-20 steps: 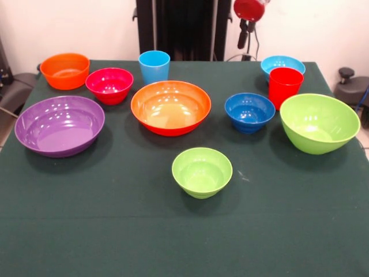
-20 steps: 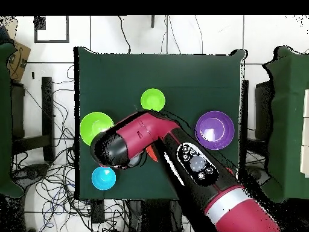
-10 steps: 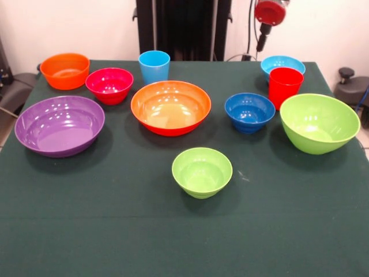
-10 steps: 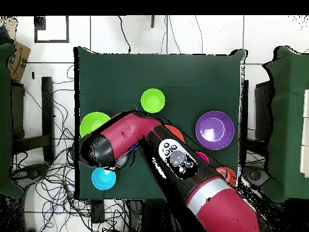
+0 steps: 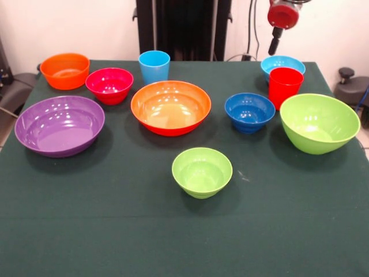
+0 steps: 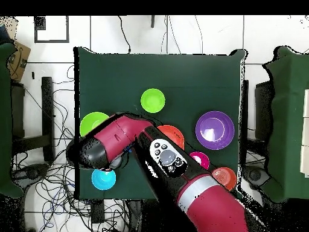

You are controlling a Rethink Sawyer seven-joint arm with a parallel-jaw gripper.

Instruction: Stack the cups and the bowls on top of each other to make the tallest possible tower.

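All 8 bowls (image 5: 170, 107) and 2 cups (image 5: 285, 86) sit unstacked on the table (image 5: 115, 202).

Bright, even light; glossy glare

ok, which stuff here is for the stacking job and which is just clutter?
For the job: purple bowl, big orange bowl, blue cup, red cup, small green bowl.
Clutter: floor cables, cardboard box.
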